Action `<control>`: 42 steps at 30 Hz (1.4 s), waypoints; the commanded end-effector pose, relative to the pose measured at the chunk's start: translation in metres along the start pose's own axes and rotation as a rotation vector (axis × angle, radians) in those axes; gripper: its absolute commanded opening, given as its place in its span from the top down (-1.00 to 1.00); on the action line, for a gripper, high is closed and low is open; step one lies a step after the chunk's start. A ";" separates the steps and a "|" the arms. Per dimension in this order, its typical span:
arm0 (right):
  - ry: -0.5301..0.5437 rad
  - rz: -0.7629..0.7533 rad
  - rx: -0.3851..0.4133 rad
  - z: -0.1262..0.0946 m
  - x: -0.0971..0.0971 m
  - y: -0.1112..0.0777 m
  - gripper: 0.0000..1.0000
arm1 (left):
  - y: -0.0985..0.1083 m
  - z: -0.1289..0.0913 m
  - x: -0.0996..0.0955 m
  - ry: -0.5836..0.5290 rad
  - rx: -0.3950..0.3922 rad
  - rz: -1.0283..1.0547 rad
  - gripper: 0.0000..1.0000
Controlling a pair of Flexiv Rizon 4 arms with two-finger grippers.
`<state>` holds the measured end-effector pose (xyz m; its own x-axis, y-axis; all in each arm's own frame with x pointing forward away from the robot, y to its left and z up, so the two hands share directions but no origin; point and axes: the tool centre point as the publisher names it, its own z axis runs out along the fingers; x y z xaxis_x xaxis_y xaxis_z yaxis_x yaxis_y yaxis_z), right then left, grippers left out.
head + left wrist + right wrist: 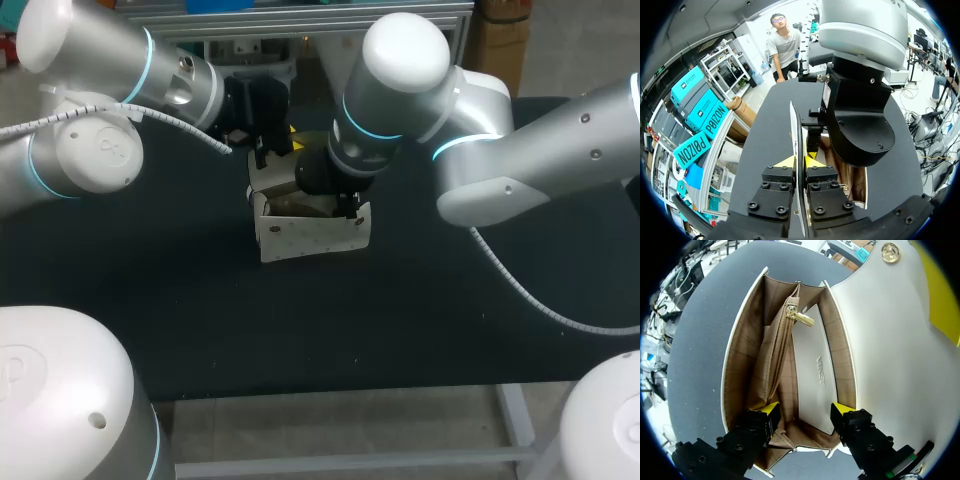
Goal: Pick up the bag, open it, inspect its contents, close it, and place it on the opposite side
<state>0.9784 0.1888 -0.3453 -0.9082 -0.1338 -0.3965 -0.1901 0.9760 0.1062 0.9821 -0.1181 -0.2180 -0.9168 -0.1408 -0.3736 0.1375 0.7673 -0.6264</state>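
Note:
A white bag (312, 232) stands on the black table (450, 320) at its middle, mouth up and flap raised. In the left wrist view my left gripper (801, 162) is shut on the thin white flap (796, 125), which runs edge-on between its yellow tips. My right gripper (805, 412) hangs open over the bag's mouth, its fingertips (771, 410) just inside the rim and touching nothing. The tan lining (742, 365) shows a zipped middle pocket with a gold pull (801, 317) and a white flat pouch (815, 375) beside it. The flap's inner face carries a gold snap (890, 252).
My right arm's black wrist (860, 125) sits close ahead of the left gripper, over the bag. Both arms crowd the table's middle rear (300, 150). Bare black tabletop lies to the left (120, 260), right and front of the bag.

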 end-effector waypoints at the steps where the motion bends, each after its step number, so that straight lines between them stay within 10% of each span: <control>1: 0.004 -0.001 0.005 0.009 0.001 -0.001 -1.00 | -0.002 -0.002 0.000 0.000 0.002 0.002 1.00; 34: -0.014 -0.012 -0.002 0.005 -0.001 -0.002 -1.00 | -0.001 -0.001 -0.002 -0.001 0.005 0.003 1.00; 35: -0.015 -0.012 -0.002 0.005 -0.001 -0.002 -0.93 | -0.001 -0.001 -0.002 -0.001 0.005 0.004 1.00; 38: -0.030 -0.015 -0.003 0.003 -0.001 -0.001 0.84 | -0.002 -0.001 -0.001 0.001 0.005 0.006 1.00; 42: -0.089 -0.019 -0.013 -0.004 -0.001 0.000 1.00 | -0.001 0.001 0.000 0.004 0.003 0.006 1.00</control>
<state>0.9828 0.1910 -0.3386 -0.8872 -0.1475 -0.4372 -0.2124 0.9717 0.1031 0.9838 -0.1182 -0.2176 -0.9169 -0.1358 -0.3754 0.1430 0.7663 -0.6264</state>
